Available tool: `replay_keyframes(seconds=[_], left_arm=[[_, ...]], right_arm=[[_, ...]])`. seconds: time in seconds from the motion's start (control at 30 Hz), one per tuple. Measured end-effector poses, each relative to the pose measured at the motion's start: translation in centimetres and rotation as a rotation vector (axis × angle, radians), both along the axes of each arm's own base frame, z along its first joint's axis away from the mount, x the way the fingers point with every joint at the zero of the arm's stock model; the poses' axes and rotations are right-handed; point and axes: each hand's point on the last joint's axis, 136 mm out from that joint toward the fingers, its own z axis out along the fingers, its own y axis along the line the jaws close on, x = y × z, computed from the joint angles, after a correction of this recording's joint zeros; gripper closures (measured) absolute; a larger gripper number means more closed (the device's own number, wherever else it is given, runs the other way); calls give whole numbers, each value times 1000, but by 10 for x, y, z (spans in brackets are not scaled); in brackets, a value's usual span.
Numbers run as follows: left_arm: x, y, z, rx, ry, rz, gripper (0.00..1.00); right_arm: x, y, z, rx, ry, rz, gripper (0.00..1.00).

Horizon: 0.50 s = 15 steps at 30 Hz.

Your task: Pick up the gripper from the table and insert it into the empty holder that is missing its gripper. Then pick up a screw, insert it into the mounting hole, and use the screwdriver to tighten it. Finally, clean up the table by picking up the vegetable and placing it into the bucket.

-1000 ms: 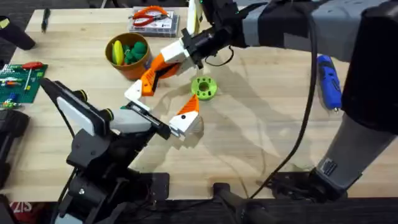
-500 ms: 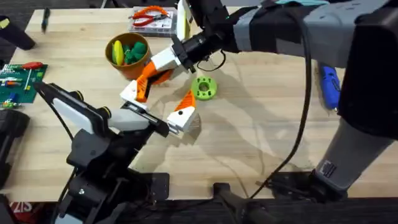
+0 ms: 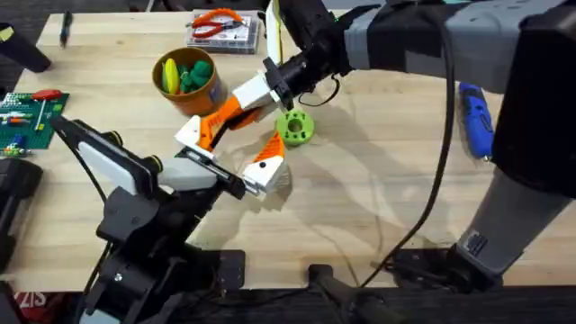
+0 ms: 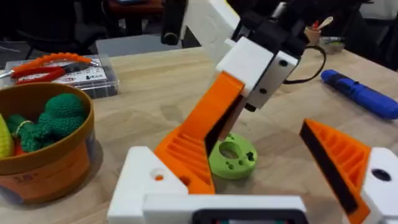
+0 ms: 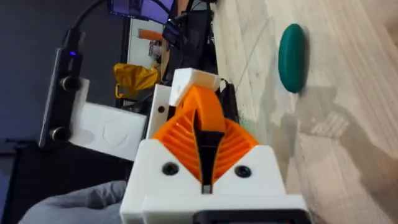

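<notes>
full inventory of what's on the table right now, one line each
disc with holes: 1, lime green, mid-table, just beside the left gripper's tips
bucket: 1, orange-brown, far left-centre, holding green and yellow toys
screwdriver: 1, blue, right side
pliers: 1, orange-handled, on a clear case at the far edge
circuit board: 1, green, left edge
table: 1, light wood
left gripper: white with orange pads, open, near the disc
right gripper: white with orange pads, shut, empty

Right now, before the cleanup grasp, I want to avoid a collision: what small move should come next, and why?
Probably draw the right gripper back first. Its shut fingers slant across the left gripper's open fingers, just in front of the lime green disc, so closing now would likely pinch them.
</notes>
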Motion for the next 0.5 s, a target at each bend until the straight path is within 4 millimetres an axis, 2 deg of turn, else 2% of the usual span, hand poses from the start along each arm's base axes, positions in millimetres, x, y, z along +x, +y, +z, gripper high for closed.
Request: replay_keyframes(seconds=[0.13,0.5], left_arm=[[0,0,0,4,-2,1,16],[-1,-2,0,3,-2,-16,16]], right_arm=[[-3,-2,1,17,-7,17,990],[-6,-3,2,46,-46,36,994]])
